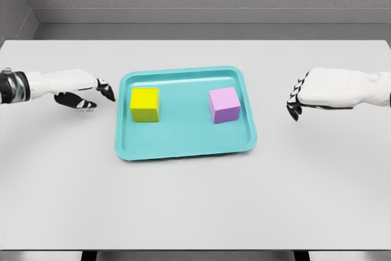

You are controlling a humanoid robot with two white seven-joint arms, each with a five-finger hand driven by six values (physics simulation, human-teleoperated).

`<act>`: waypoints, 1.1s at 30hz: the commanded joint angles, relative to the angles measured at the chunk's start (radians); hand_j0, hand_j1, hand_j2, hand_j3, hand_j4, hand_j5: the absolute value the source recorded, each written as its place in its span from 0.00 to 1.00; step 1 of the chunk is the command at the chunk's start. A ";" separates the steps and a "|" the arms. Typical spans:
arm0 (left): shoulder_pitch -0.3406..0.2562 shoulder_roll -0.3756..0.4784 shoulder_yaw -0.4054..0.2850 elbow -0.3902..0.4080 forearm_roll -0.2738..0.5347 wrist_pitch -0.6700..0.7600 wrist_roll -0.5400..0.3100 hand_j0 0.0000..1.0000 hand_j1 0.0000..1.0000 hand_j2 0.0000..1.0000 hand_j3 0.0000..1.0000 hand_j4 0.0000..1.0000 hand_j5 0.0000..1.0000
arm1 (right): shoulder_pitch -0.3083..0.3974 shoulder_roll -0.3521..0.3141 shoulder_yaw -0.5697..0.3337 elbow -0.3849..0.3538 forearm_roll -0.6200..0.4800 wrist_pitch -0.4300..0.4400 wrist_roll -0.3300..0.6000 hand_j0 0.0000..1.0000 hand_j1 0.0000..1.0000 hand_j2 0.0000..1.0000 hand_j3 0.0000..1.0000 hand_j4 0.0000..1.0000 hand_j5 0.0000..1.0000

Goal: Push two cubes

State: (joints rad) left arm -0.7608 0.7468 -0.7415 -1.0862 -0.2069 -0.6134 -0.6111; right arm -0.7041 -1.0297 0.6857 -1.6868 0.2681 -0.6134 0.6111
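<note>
A yellow cube point(145, 104) sits on the left side of a teal tray point(183, 145), and a pink-purple cube point(224, 104) sits on its right side. My left hand point(91, 93) hovers just outside the tray's left rim, fingers extended toward the yellow cube and holding nothing. My right hand point(297, 99) is off the tray's right rim, some way from the pink cube, its fingers loosely bent downward and empty. Neither hand touches a cube.
The tray lies in the middle of a white table point(195, 212). A grey wall runs behind the table's far edge.
</note>
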 commanded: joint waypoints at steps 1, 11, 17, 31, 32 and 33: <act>-0.002 -0.003 -0.015 -0.003 0.006 0.003 0.000 0.42 0.42 0.42 0.42 0.42 0.42 | -0.002 0.039 0.014 0.013 0.002 0.003 0.000 0.02 0.02 0.02 0.02 0.02 0.02; -0.071 -0.053 -0.012 -0.067 -0.008 0.003 0.000 0.42 0.42 0.42 0.42 0.42 0.42 | -0.052 0.141 0.107 0.033 0.103 0.003 0.000 0.00 0.00 0.00 0.00 0.00 0.00; -0.115 -0.050 -0.013 -0.067 -0.057 0.003 0.000 0.45 0.45 0.45 0.45 0.45 0.45 | -0.083 0.181 0.138 0.094 0.115 0.003 0.000 0.00 0.00 0.00 0.00 0.00 0.00; -0.133 -0.067 -0.061 -0.015 -0.163 0.003 0.000 0.30 0.30 0.30 0.30 0.30 0.30 | -0.138 0.286 0.184 0.249 0.163 0.003 0.000 0.00 0.00 0.00 0.00 0.00 0.00; -0.133 -0.067 -0.061 -0.015 -0.163 0.003 0.000 0.30 0.30 0.30 0.30 0.30 0.30 | -0.140 0.293 0.192 0.262 0.163 0.003 0.000 0.00 0.00 0.00 0.00 0.00 0.00; -0.133 -0.067 -0.061 -0.015 -0.163 0.003 0.000 0.30 0.30 0.30 0.30 0.30 0.30 | -0.144 0.295 0.213 0.265 0.163 0.003 0.000 0.00 0.00 0.00 0.00 0.00 0.00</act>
State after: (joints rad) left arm -0.8928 0.6794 -0.8023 -1.1023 -0.3735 -0.6134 -0.6112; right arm -0.8498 -0.7463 0.8813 -1.4401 0.4317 -0.6131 0.6110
